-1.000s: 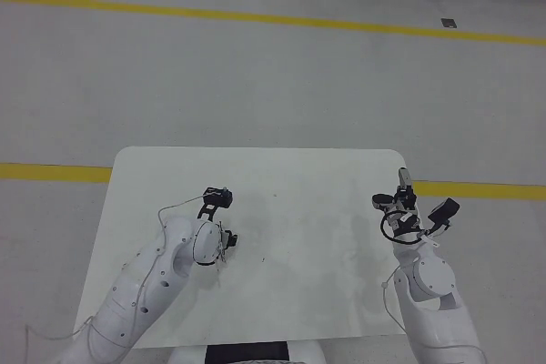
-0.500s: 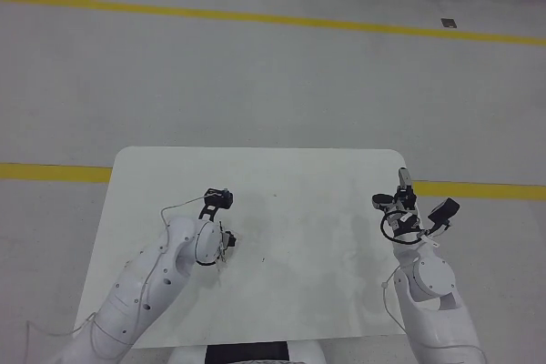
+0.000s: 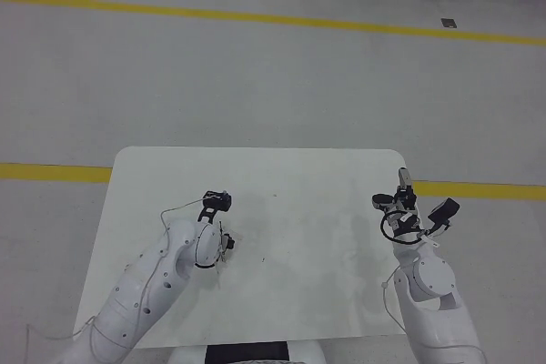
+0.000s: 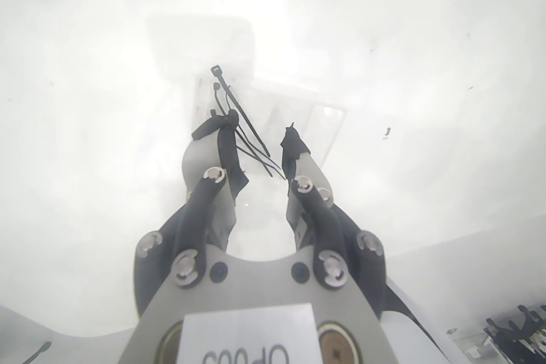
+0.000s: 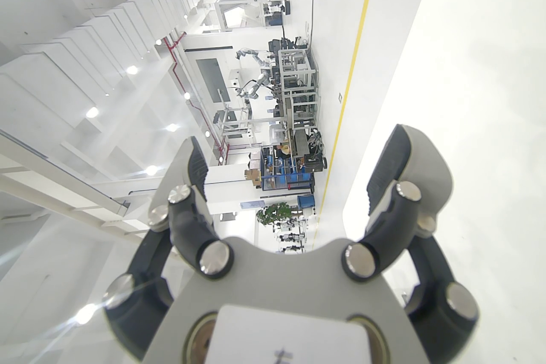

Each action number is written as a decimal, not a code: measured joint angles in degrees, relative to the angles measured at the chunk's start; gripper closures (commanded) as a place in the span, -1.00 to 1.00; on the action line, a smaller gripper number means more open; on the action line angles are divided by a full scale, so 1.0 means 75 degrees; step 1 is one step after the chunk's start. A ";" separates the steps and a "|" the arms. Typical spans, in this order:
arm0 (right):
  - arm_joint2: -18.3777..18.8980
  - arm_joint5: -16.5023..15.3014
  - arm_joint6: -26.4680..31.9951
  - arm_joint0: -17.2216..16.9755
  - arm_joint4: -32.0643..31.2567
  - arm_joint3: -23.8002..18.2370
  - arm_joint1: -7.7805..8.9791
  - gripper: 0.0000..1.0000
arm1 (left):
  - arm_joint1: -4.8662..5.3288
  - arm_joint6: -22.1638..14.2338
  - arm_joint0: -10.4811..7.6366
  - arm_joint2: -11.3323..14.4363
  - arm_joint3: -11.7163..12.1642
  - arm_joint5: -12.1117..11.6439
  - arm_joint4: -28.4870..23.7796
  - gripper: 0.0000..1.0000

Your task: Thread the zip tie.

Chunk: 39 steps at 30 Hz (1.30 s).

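The left tool [image 4: 260,131] is hanging low over the worktop [image 3: 309,182] with its jaws standing apart and gripping nothing. The black zip ties [image 4: 241,118] are lying in a loose, crossing bundle inside a clear container [image 4: 330,118], just beyond the taped fingertips [image 4: 294,146] and partly in the gap between them. Whether one tie is already touching a fingertip, I cannot tell. The opening is seemingly being lined up with the bundle so that closing would pinch a single strap, so the picking step is probably in hand and the threading is not yet begun. The right tool [image 5: 294,148] is waiting at the worktop's right edge, spread wide and empty, likely parked clear until a tie's other end is needing a hold
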 measured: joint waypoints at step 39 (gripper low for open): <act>0.0000 0.0000 0.0000 0.0000 0.0000 0.0000 0.0000 -1.00 | 0.0025 -0.0803 0.0690 -0.0629 -0.1628 -0.0391 0.0232 1.00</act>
